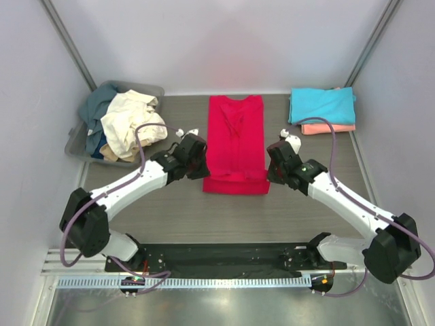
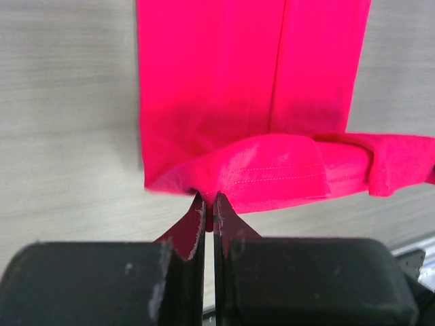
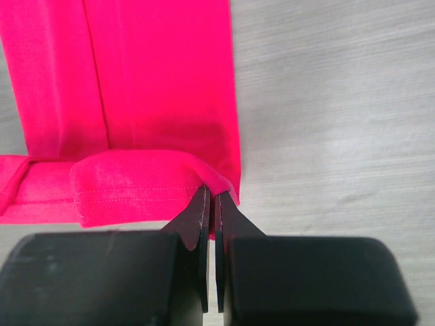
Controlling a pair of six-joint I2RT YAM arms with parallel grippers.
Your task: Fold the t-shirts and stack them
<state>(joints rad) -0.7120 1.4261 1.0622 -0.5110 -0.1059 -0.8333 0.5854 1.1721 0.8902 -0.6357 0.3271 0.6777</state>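
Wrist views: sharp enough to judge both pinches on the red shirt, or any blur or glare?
Left wrist view: crimson red cloth t-shirt hem stitching reads sharp, left gripper blurs toward its base. Right wrist view: same, right gripper closed on the hem, no glare. Top external view: red tint spills onto the pale back wall.

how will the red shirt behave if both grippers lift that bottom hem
Probably floppy: the red t-shirt puckers where the left gripper and right gripper pinch its hem, so the middle should sag between them. Likely light: thin cloth lying flat in folds. The folded sides may fall open.
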